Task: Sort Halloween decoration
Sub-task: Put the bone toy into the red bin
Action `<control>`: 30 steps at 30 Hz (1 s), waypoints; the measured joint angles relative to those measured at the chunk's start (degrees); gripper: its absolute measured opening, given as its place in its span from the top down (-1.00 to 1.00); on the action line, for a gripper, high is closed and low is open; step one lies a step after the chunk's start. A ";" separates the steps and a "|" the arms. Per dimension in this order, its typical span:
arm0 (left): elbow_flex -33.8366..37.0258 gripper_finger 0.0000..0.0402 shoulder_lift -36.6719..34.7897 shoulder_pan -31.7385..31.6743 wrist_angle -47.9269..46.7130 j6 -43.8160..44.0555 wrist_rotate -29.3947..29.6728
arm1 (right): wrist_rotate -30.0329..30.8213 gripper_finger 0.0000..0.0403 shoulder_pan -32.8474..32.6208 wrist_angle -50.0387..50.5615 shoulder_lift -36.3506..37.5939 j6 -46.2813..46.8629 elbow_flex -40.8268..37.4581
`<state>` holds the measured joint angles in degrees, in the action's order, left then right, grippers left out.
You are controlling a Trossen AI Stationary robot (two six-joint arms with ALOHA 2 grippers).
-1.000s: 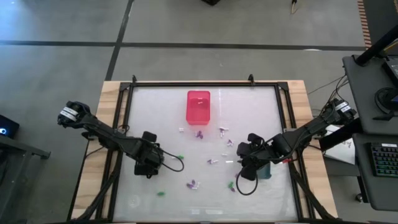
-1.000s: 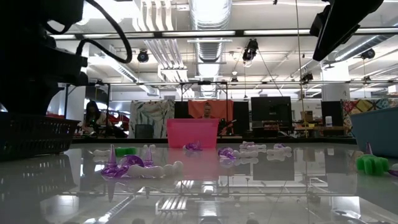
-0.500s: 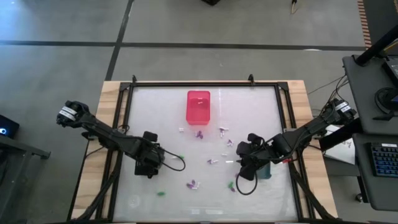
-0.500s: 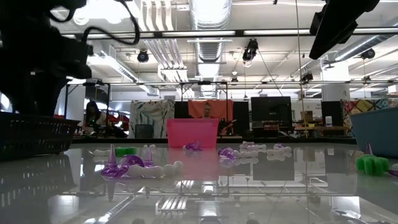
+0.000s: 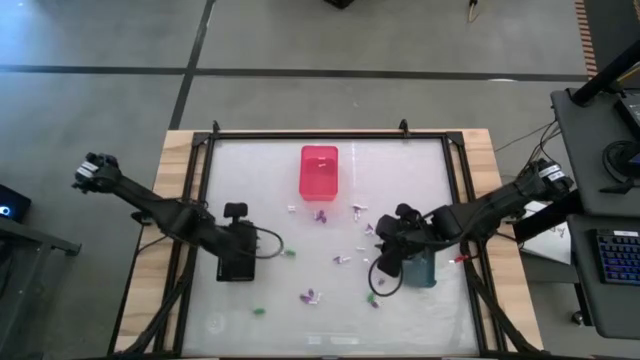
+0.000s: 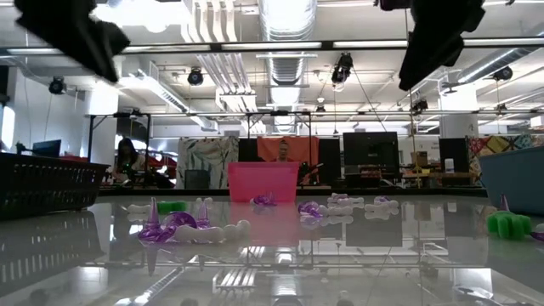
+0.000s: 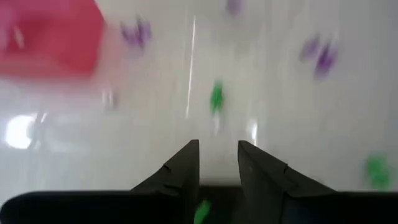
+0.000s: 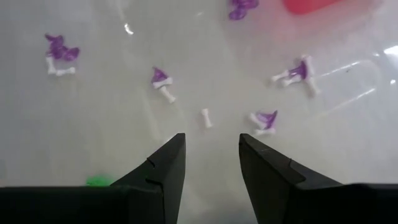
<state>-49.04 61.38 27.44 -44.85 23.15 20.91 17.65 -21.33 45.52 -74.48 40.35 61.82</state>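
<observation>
Hovering: right gripper (image 8: 210,163) above white piece (image 8: 206,117), fingers apart.

Two dark jointed arms, looping black cables, wedge-shaped black claw (image 8: 210,163) fingers

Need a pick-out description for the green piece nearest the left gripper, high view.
Start at the pink bin at the table's far middle, then go to the black basket under the left gripper. The green piece lies just beside that basket, toward the table's middle. Its nearest neighbours toward the centre are purple and white; the other greens sit nearer the front edge.
</observation>
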 joint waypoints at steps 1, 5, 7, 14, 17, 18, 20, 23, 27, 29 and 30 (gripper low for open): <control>0.06 0.54 -1.23 0.00 1.75 0.60 1.42 | 0.00 0.30 0.61 0.00 0.00 -0.62 0.00; 0.60 0.54 -4.93 0.00 9.09 1.78 6.30 | 0.32 0.30 2.72 -0.02 0.00 -3.01 0.00; 1.08 0.54 -5.89 0.08 13.30 0.45 8.04 | 1.20 0.30 3.71 -0.66 -0.52 -5.48 0.00; 6.62 0.54 -6.70 0.70 31.59 -7.18 8.63 | 1.98 0.30 5.43 -6.80 -5.73 -15.23 0.01; 9.86 0.54 -6.70 0.76 39.19 -7.69 8.60 | 1.88 0.30 5.50 -8.59 -8.72 -17.49 0.24; 10.81 0.54 -6.69 0.76 41.51 -7.70 8.60 | 1.87 0.30 5.51 -8.69 -9.65 -17.73 0.47; 12.58 0.54 -6.77 0.76 45.97 -7.94 8.61 | 1.77 0.30 5.51 -9.19 -11.31 -17.77 0.82; 14.89 0.54 -6.88 0.76 51.99 -8.30 8.65 | 0.91 0.30 5.51 -10.06 -13.58 -17.50 0.81; 17.26 0.54 -6.90 0.76 57.85 -9.13 8.65 | -1.72 0.30 5.51 -11.18 -16.54 -17.43 0.79; 17.93 0.54 -6.94 0.76 58.81 -9.42 8.65 | -2.90 0.30 5.47 -12.00 -17.72 -17.43 0.79; 18.06 0.54 -6.94 0.76 58.82 -9.45 8.66 | -3.20 0.30 5.47 -12.00 -18.29 -17.36 0.79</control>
<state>-30.99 54.43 28.21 13.98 13.70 29.57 14.45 -15.86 33.51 -92.77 22.99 62.61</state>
